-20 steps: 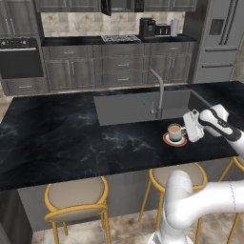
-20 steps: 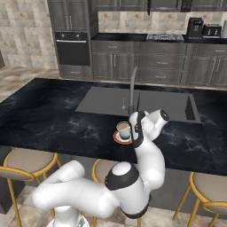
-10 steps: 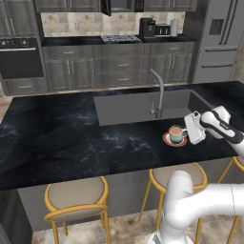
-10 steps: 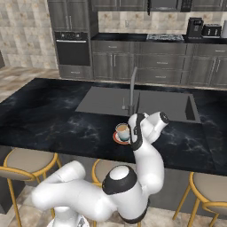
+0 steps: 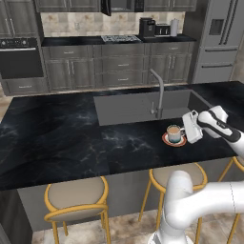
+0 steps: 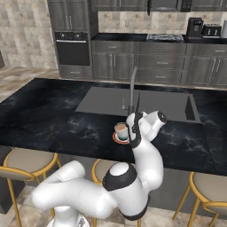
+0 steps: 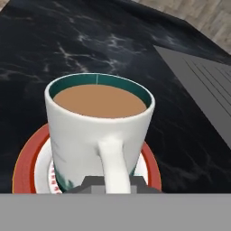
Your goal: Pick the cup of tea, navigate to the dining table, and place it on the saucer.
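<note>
1. Nearest the base, the white arm (image 6: pixel 88 195) rises from the floor in front of the surface's near edge, between tan round stools (image 5: pixel 76 198) with yellow frames.
2. It arches up over that near edge, and its forearm (image 5: pixel 224 128) comes in level from the right side, low over the surface (image 5: pixel 57 138).
3. The fingers (image 7: pixel 113 182) are pinched almost together on the handle of the cup of tea (image 5: pixel 174 133), which points straight back at the hand.
4. The cup stands upright on the saucer (image 5: pixel 173 140), light brown liquid level inside, teal showing on its inner rim.
5. The saucer lies on the black marble surface near its near edge, just in front of the faucet (image 5: pixel 158 93).
6. Beyond lies the inset grey sink (image 6: pixel 133 102).
7. Farthest, dark cabinets (image 5: pixel 124 64) line the back wall.
</note>
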### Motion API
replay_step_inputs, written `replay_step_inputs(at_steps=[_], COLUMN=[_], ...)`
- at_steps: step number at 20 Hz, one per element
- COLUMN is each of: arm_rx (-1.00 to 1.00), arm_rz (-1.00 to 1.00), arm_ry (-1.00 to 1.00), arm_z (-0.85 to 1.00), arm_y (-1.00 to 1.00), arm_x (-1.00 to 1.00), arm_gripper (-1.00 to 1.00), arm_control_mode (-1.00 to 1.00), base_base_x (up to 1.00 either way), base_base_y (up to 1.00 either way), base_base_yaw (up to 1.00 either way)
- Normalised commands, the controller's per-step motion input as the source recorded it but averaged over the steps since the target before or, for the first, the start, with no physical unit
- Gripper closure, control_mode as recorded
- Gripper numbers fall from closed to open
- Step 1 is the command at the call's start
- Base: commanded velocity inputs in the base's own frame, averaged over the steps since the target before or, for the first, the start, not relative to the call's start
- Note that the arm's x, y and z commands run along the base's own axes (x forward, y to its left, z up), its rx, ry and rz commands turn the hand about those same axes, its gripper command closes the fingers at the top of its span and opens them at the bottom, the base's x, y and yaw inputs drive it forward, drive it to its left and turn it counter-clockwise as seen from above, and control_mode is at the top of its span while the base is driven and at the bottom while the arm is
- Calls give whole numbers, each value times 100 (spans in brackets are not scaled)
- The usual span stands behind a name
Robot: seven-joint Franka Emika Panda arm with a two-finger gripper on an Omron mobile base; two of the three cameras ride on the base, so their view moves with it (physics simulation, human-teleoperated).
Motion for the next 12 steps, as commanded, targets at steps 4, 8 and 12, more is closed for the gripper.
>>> replay_step_inputs(at_steps=[4,8,12], arm_rx=[0,0,0], arm_rz=[0,0,0], arm_ry=[0,0,0], arm_z=[-10,-14,-16], arm_y=[0,0,0], arm_x=[1,0,0], arm_gripper=[100,100,-100], arm_control_mode=[-100,-100,-100], base_base_x=[0,0,0], base_base_y=[0,0,0], base_base_yaw=[0,0,0])
